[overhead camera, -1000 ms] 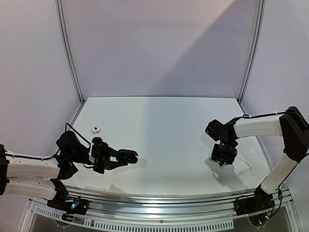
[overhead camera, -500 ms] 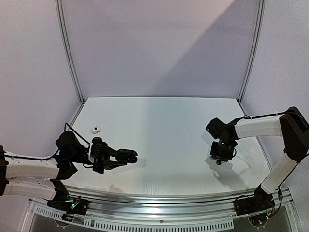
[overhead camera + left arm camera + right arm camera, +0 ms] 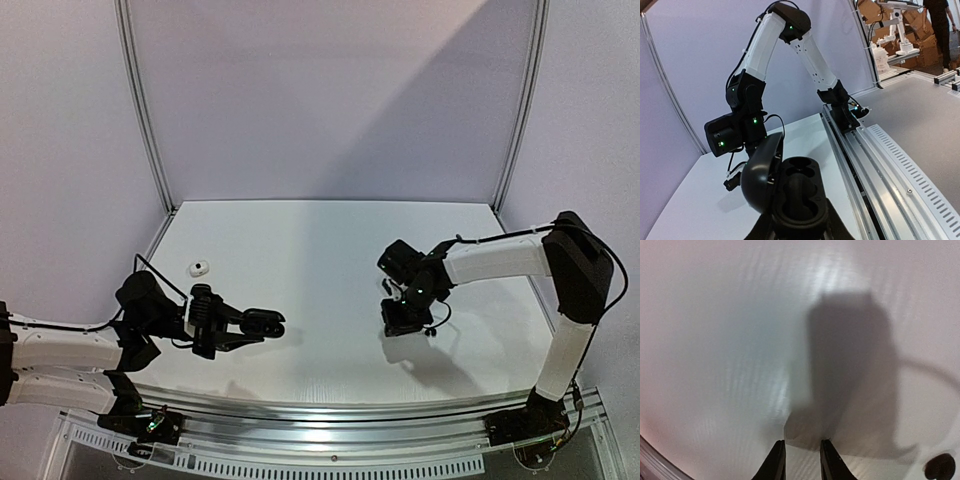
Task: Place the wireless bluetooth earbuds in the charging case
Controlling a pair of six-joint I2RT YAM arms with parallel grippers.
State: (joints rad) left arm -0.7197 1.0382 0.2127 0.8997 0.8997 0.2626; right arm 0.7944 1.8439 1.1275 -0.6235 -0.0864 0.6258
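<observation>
My left gripper (image 3: 250, 327) is shut on the open black charging case (image 3: 264, 322) and holds it above the table near the front left. In the left wrist view the case (image 3: 799, 195) shows two empty cavities, with its lid (image 3: 761, 172) swung up to the left, above my left gripper (image 3: 795, 232). A whitish oval object lies on the table at the far left. My right gripper (image 3: 405, 322) points down at the table right of centre. Its jaws (image 3: 802, 460) stand slightly apart with nothing between them. A small dark blurred blob (image 3: 940, 466), perhaps a black earbud, lies at its lower right.
The white table (image 3: 330, 250) is walled by white panels at the back and sides. A metal rail (image 3: 330, 420) runs along the front edge. The right arm (image 3: 770, 45) reaches across beyond the case. A small dark thing (image 3: 384, 285) shows just left of the right wrist.
My right arm has swung left toward the table's middle, the gripper still pointing down. My left arm and the open case have stayed in place.
</observation>
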